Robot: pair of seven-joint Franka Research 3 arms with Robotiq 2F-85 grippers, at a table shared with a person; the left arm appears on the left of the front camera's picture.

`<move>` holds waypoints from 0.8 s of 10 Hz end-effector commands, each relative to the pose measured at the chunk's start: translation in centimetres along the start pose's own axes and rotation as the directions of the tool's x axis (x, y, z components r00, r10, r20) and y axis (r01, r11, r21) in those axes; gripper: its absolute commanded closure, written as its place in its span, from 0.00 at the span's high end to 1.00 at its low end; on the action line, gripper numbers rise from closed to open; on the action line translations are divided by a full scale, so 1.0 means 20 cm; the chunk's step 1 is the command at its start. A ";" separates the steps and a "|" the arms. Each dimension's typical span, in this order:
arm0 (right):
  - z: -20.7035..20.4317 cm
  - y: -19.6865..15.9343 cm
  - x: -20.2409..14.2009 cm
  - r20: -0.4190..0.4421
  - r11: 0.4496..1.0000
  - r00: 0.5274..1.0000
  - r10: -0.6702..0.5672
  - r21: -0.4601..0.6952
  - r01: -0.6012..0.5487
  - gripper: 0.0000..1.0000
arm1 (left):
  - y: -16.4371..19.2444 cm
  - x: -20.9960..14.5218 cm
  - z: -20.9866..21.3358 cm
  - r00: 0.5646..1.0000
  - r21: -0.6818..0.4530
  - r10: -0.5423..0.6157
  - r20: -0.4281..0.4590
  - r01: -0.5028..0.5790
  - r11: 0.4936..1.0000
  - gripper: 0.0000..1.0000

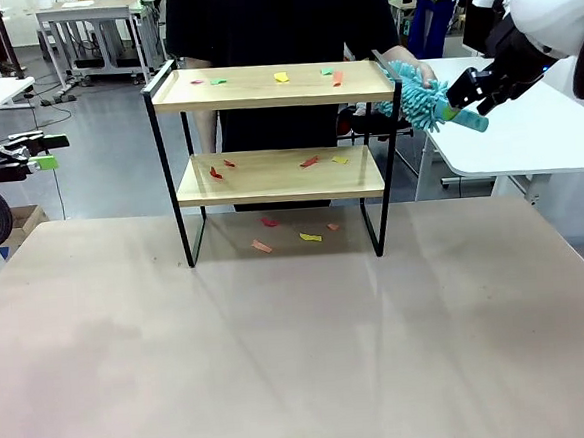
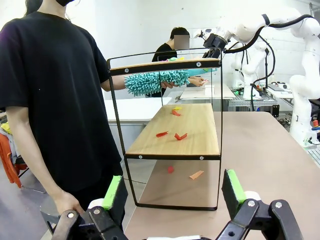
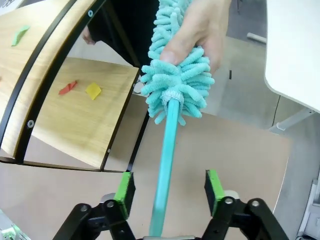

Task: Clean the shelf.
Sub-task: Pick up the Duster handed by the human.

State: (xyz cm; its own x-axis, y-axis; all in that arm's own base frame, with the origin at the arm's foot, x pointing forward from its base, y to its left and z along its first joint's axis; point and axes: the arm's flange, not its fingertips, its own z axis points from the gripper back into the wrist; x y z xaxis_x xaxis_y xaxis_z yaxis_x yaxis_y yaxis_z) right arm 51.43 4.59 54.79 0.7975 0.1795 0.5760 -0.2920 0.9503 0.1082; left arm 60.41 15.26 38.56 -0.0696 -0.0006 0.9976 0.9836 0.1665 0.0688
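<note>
The shelf holds paper scraps; right fingers straddle the duster handle unclosed, left fingers wide.

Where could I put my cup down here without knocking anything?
The table is bare from the shelf to the robot's edge. The lower board has a free middle between red scraps. Crowded: the shelf's right end, where a hand, the duster and the right gripper meet; more scraps lie underneath.
</note>
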 end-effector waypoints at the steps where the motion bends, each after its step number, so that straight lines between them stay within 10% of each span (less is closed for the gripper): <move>1: 0.01 0.01 0.03 -0.035 0.999 0.999 -0.031 -0.034 0.030 0.35 | 0.00 0.01 0.00 1.000 0.000 -0.017 -0.004 0.017 1.000 1.00; 2: 0.01 0.00 0.02 -0.041 0.999 0.999 -0.034 -0.038 0.033 0.00 | 0.00 0.01 0.00 1.000 0.000 -0.017 -0.004 0.017 1.000 1.00; 8: 0.01 0.02 0.01 -0.042 0.996 0.997 -0.060 -0.066 0.057 0.00 | 0.00 0.01 0.00 1.000 0.000 -0.017 -0.004 0.017 1.000 1.00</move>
State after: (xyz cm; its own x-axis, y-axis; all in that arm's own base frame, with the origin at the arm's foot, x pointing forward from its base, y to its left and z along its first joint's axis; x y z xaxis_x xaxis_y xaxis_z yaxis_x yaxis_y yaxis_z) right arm 51.36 4.48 54.47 0.8264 0.1536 0.5418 -0.2517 0.9614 0.1114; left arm 60.41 15.26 38.56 -0.0696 -0.0006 0.9976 0.9836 0.1665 0.0688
